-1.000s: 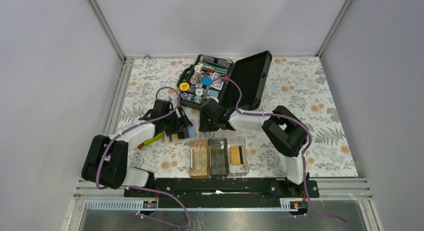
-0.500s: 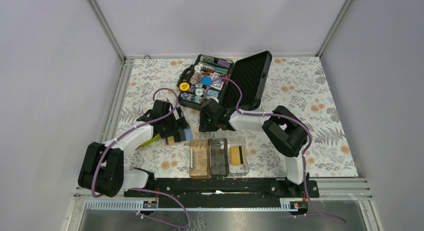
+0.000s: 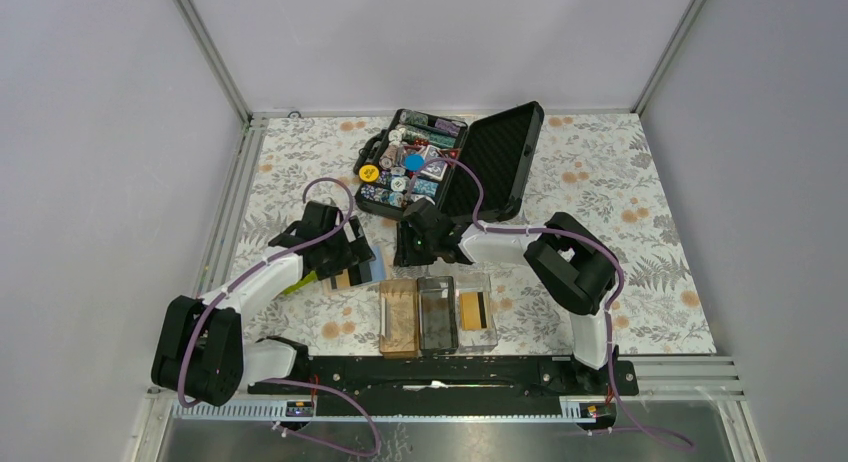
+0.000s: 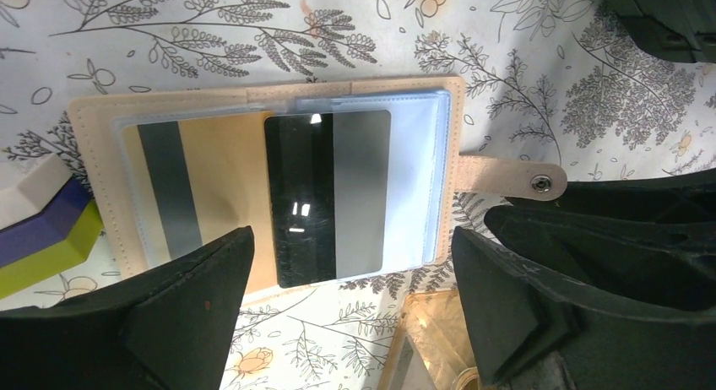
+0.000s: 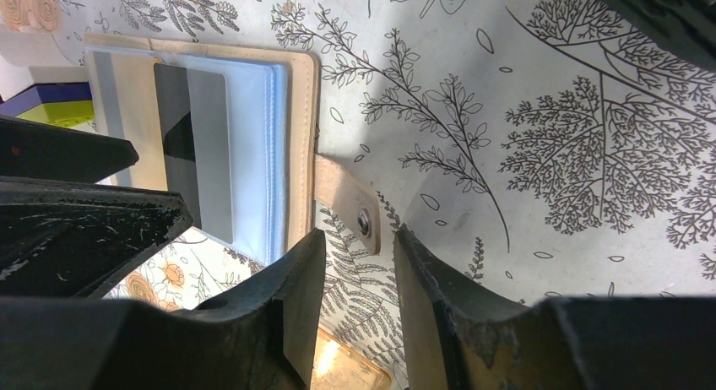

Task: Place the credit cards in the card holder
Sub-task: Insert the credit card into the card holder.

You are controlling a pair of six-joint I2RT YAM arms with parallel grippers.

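We count 1 card holder (image 3: pixel 478 335) w/ 3 compartments. Gold cards, 2 total: 1st gold card (image 3: pixel 474 310) in the holder's clear right compartment, 2nd gold card (image 4: pixel 215 183) in 1 beige wallet (image 4: pixel 253 92) just left of the holder. Same wallet: 1 dark card (image 4: pixel 333 196). Beyond the holder: 1 open chip case (image 3: pixel 500 162). Left of the holder: 1 multicolour block (image 4: pixel 42 234). Grippers, 2: left gripper (image 4: pixel 350 255), right gripper (image 5: pixel 359 238).

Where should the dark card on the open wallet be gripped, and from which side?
Probably the end of the dark card that projects past the clear sleeve, coming from the card holder side: it lies flat, and only that end looks free.
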